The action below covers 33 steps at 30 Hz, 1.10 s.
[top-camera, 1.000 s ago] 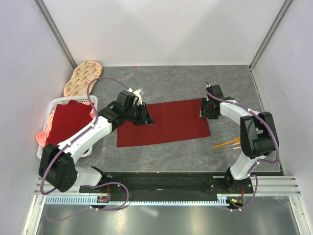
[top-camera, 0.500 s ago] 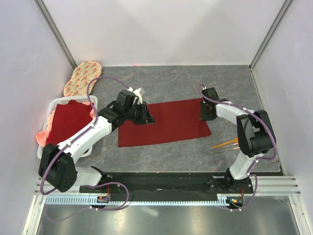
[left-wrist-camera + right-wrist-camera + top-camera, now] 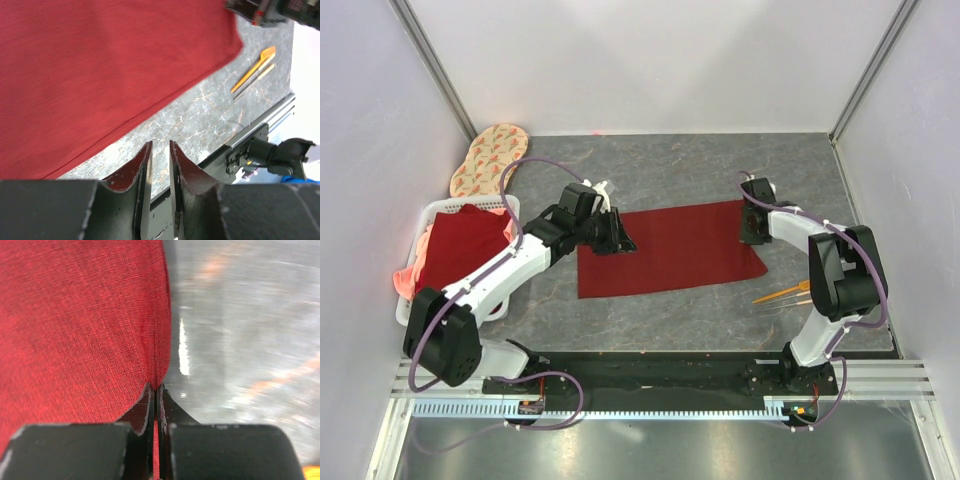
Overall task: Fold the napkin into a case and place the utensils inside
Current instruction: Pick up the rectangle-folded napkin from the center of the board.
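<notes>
The napkin (image 3: 670,250) lies flat on the grey table as a dark red rectangle, folded in half. My right gripper (image 3: 752,228) is at its right edge and, in the right wrist view, the right gripper (image 3: 156,386) is shut on the napkin (image 3: 75,315), with cloth pinched between the jaws. My left gripper (image 3: 616,236) hovers over the napkin's far left corner. In the left wrist view the left gripper (image 3: 160,145) is open by a narrow gap with nothing in it, just off the napkin's (image 3: 100,65) edge. The utensils (image 3: 782,293) lie right of the napkin; an orange-gold and a silver utensil (image 3: 253,69) show side by side.
A white basket (image 3: 506,205) at the left holds a brighter red and pink cloth stack (image 3: 460,250). An oval patterned mat (image 3: 488,158) lies in the far left corner. The black base rail (image 3: 660,372) runs along the near edge.
My right gripper has shut on the napkin's right edge and drawn it right. The whole napkin has slid that way. The left gripper has stayed where it was.
</notes>
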Motion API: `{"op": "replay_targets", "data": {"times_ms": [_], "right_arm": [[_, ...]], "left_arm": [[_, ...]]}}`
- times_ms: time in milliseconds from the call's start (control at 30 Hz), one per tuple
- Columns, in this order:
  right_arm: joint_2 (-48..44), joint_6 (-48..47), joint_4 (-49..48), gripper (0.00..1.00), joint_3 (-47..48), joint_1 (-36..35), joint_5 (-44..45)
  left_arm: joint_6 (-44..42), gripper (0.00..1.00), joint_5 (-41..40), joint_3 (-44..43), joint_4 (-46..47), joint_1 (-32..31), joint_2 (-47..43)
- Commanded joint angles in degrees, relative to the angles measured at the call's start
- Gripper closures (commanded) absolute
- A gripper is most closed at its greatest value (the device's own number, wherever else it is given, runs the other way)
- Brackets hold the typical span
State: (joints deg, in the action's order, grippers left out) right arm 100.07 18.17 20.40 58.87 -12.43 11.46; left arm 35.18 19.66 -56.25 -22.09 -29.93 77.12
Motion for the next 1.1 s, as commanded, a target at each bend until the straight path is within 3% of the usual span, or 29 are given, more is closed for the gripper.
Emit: {"op": "replay_targets", "data": {"times_ms": [0, 267, 500, 700, 1067], "right_arm": [[-3.1, -1.3, 4.9, 1.0, -0.4, 4.3, 8.0], [-4.8, -3.7, 5.5, 1.0, 2.7, 5.9, 13.5], [-8.5, -4.2, 7.6, 1.0, 4.5, 3.6, 13.7], [-8.8, -3.3, 14.0, 1.0, 10.0, -5.9, 18.1], [-4.1, 8.1, 19.9, 1.0, 18.4, -22.3, 10.4]], "left_arm": [[4.3, 0.76, 2.8, -1.8, 2.0, 3.6, 4.9], [5.3, 0.77, 3.4, -5.6, 4.1, 6.4, 13.4], [6.7, 0.77, 0.6, 1.0, 7.7, 6.4, 10.3], [6.7, 0.77, -4.9, 5.9, 9.1, 6.4, 8.7], [11.4, 0.79, -10.9, 14.5, 12.4, 5.6, 5.5]]}}
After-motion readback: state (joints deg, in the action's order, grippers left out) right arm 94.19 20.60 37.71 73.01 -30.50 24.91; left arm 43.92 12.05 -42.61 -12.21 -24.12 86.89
